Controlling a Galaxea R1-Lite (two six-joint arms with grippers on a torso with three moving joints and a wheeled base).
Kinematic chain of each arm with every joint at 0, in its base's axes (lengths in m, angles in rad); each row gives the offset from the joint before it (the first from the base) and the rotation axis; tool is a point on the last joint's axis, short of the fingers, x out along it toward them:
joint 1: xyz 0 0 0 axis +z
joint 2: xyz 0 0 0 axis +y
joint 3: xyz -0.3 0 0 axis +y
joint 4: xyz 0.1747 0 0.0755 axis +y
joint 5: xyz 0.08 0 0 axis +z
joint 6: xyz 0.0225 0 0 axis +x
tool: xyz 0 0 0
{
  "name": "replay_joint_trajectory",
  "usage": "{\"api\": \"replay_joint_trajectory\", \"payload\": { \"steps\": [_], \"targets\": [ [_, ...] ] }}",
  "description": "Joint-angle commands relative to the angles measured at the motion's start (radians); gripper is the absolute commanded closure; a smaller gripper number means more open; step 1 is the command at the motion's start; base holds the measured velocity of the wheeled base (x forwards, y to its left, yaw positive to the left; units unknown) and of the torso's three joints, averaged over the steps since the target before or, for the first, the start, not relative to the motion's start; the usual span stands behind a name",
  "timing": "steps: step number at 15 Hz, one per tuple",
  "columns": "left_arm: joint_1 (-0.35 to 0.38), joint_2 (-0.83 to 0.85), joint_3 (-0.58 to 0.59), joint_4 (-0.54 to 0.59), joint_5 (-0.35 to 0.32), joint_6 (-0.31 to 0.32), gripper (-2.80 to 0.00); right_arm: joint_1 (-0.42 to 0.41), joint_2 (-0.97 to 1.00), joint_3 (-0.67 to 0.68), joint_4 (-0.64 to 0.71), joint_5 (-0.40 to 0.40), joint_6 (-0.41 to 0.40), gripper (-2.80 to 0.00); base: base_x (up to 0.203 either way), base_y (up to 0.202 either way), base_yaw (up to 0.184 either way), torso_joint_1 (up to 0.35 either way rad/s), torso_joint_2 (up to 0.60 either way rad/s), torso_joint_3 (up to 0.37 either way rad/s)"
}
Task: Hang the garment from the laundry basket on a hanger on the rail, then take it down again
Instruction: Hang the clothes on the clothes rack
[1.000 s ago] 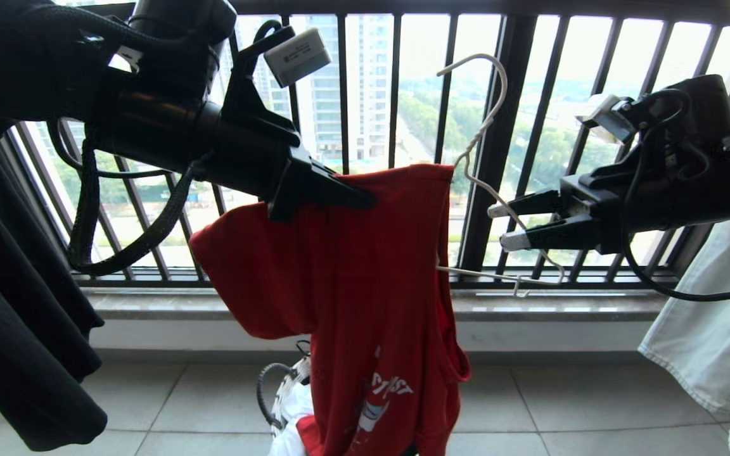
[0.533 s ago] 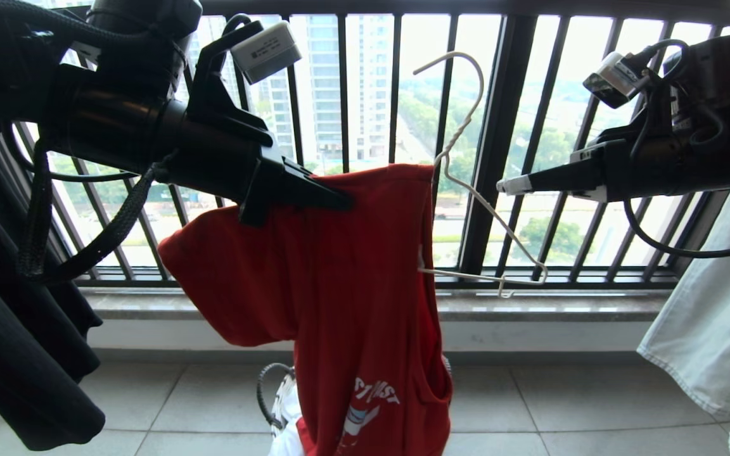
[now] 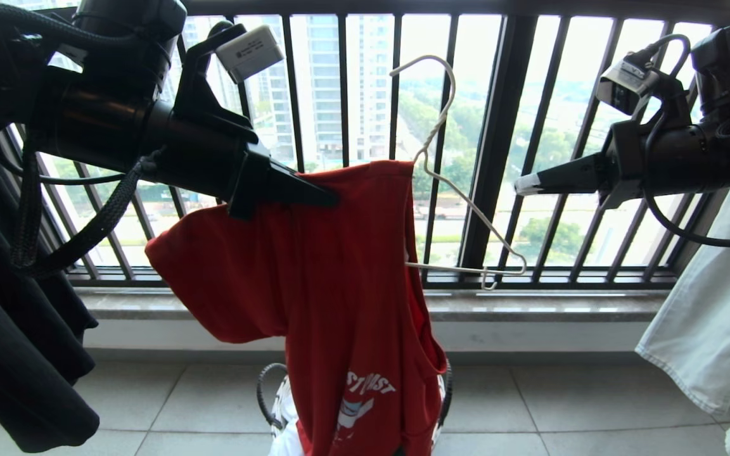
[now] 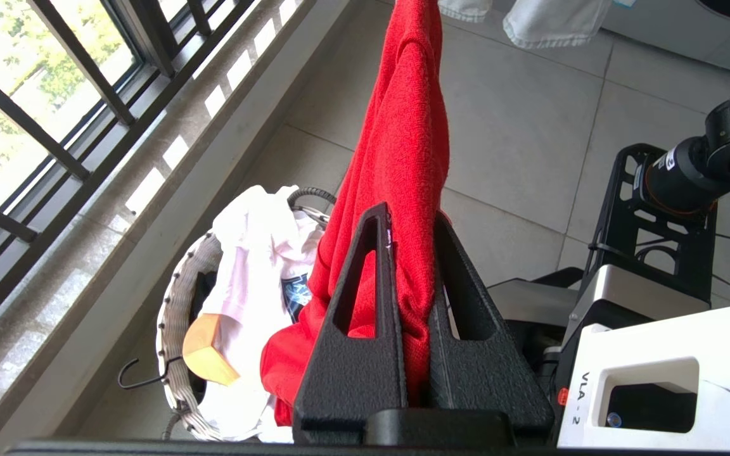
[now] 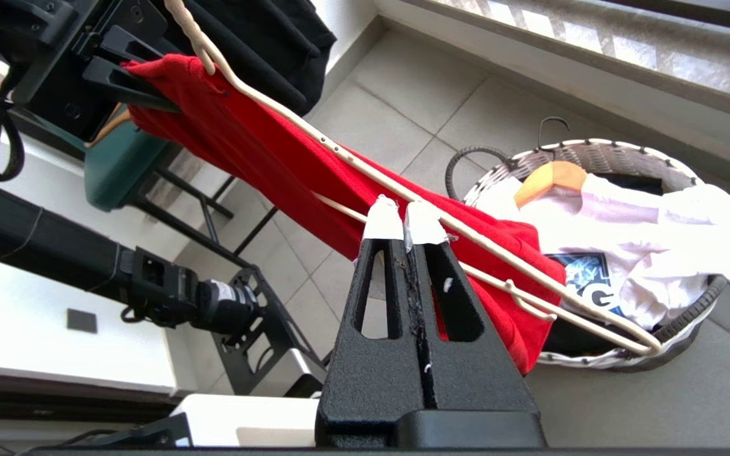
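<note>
Left end effector (image 3: 330, 197) clamped on the shoulder of the red T-shirt (image 3: 339, 297), held up over the laundry basket (image 4: 178, 310). Right end effector (image 3: 520, 185) clenched on nothing, just beside the wire hanger (image 3: 460, 196) (one arm bare, the other inside the shirt). Best to reopen, then pinch the bare wire squarely.

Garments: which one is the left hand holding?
The red T-shirt, pinched in the left hand; the black garment and the pale one hang untouched.
</note>
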Motion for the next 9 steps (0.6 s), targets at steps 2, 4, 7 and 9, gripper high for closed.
{"api": "replay_joint_trajectory", "payload": {
  "steps": [2,4,7,9],
  "targets": [
    [0.004,-0.015,0.031,0.002,-0.005,-0.033,0.0,0.001,-0.121,0.104,0.091,-0.035,0.067,0.0,0.0,0.0,0.0,0.0,0.0,0.0],
    [0.016,-0.029,0.046,0.001,-0.007,-0.052,0.0,0.008,-0.131,0.117,0.165,-0.043,0.069,0.0,0.0,0.0,0.0,0.0,0.0,0.0],
    [0.031,-0.045,0.093,-0.068,-0.01,-0.089,0.0,0.081,-0.11,0.138,0.246,-0.065,0.07,0.0,0.0,0.0,0.0,0.0,0.0,0.0],
    [0.038,-0.05,0.162,-0.193,-0.01,-0.124,0.0,0.133,-0.055,0.147,0.247,-0.093,0.081,0.0,0.0,0.0,0.0,0.0,0.0,0.0]
  ]
}}
